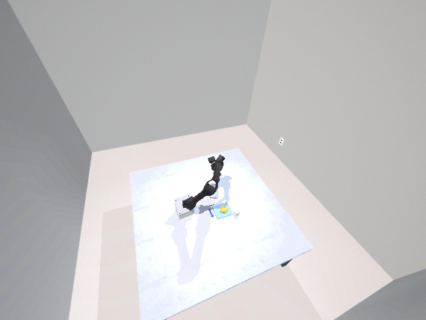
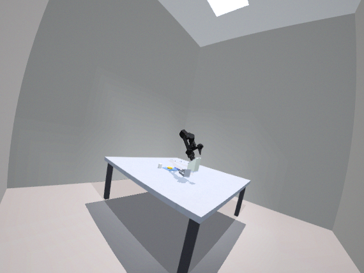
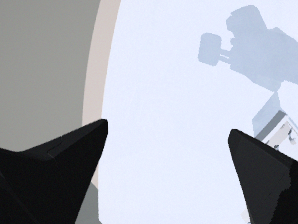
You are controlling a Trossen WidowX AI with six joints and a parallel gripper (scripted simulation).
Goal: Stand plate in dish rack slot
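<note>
A small round yellow thing [image 1: 223, 209] [image 2: 169, 168], which looks like the plate, lies on a light blue square mat [image 1: 220, 216]. A small grey slotted object [image 1: 214, 194] [image 2: 187, 173], which looks like the dish rack, stands near the mat; its edge shows at the right in the wrist view [image 3: 270, 124]. Its slots are too small to make out. My gripper [image 1: 216, 159] [image 2: 200, 152] [image 3: 172, 131] is open and empty, high above the table and off to one side of the rack. The yellow thing is outside the wrist view.
A white cup [image 1: 236, 214] [image 2: 159, 165] stands beside the mat. A small blue object [image 1: 211, 213] lies on its other side. A pale box [image 1: 184, 212] [image 2: 193, 165] stands at the arm's base. The arm's shadow falls on the table near the rack.
</note>
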